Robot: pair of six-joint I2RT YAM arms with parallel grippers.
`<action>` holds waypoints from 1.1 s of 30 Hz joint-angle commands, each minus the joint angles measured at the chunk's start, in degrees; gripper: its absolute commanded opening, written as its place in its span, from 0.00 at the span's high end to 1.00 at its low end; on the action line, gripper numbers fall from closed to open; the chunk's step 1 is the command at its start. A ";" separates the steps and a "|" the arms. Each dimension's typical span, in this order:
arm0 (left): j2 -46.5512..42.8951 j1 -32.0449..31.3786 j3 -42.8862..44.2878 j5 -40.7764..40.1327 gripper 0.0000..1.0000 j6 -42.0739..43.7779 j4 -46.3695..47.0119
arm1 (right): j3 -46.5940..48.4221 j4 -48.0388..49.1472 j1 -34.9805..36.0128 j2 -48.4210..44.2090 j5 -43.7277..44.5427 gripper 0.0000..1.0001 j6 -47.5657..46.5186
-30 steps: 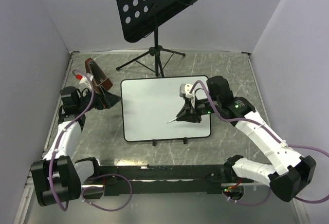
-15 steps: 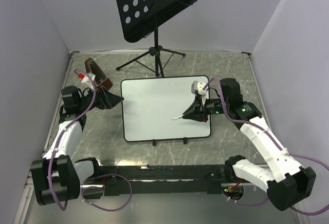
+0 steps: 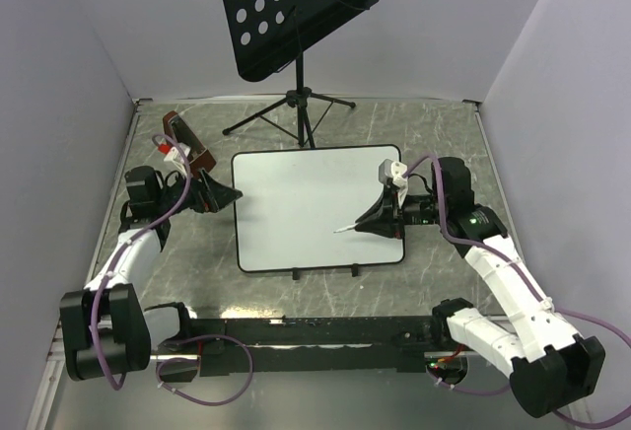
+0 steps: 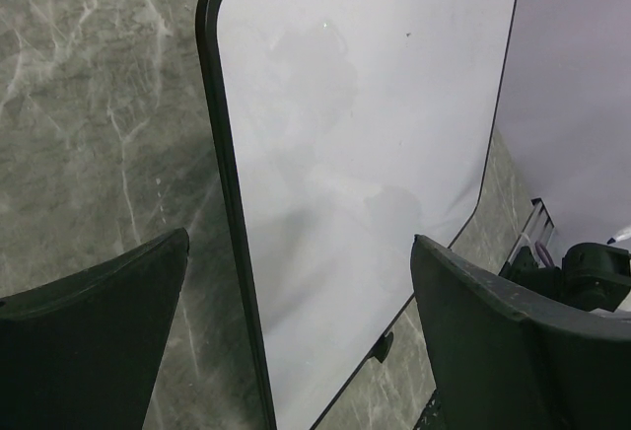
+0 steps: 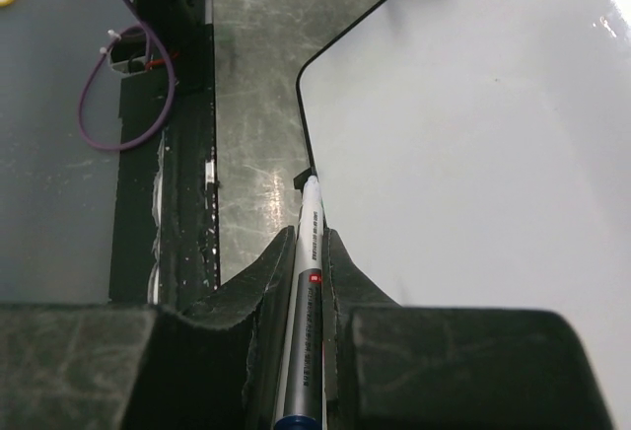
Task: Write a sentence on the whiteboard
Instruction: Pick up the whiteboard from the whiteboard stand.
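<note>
The large flat white rectangular whiteboard (image 3: 296, 208) with its thin black rim is propped up at a slant on the grey marble-patterned bench (image 3: 197, 252), between the two arms, its two small black clips (image 3: 296, 273) on the near edge. The right gripper (image 3: 378, 217) is clenching a slim white marker pen (image 3: 347, 227), which is pointing leftward over the board's near right part; whether its tip is touching the surface cannot be told. The left gripper (image 3: 223, 196) is resting released, fingers spread wide, just beside the board's left edge, with the black perforated music stand (image 3: 296, 6) standing behind the board.
</note>
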 commanded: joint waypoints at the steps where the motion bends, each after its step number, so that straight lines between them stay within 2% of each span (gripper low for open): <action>1: 0.99 -0.19 -0.43 3.37 0.02 -0.61 6.05 | -0.50 3.19 -0.62 -1.58 -3.38 1.00 -0.33; 12: 8.02 -0.36 1.76 5.92 0.01 -4.92 15.55 | -0.67 3.01 -0.80 -1.05 -4.35 1.00 -0.86; 20: 15.32 -3.70 7.82 5.48 0.03 -3.52 14.06 | -0.67 2.75 -0.89 -0.61 -4.17 1.00 -1.21; 25: 20.49 -4.05 10.20 8.99 0.12 -6.41 18.98 | -0.59 2.40 -1.06 -0.35 -4.26 1.00 -1.56; 28: 23.84 -4.49 13.53 11.45 0.21 -6.68 19.07 | -0.50 2.22 -1.15 -0.17 -4.26 1.00 -1.83; 33: 27.80 -5.02 15.65 14.18 0.44 -8.96 21.70 | -0.41 2.04 -1.50 0.18 -4.43 1.00 -1.92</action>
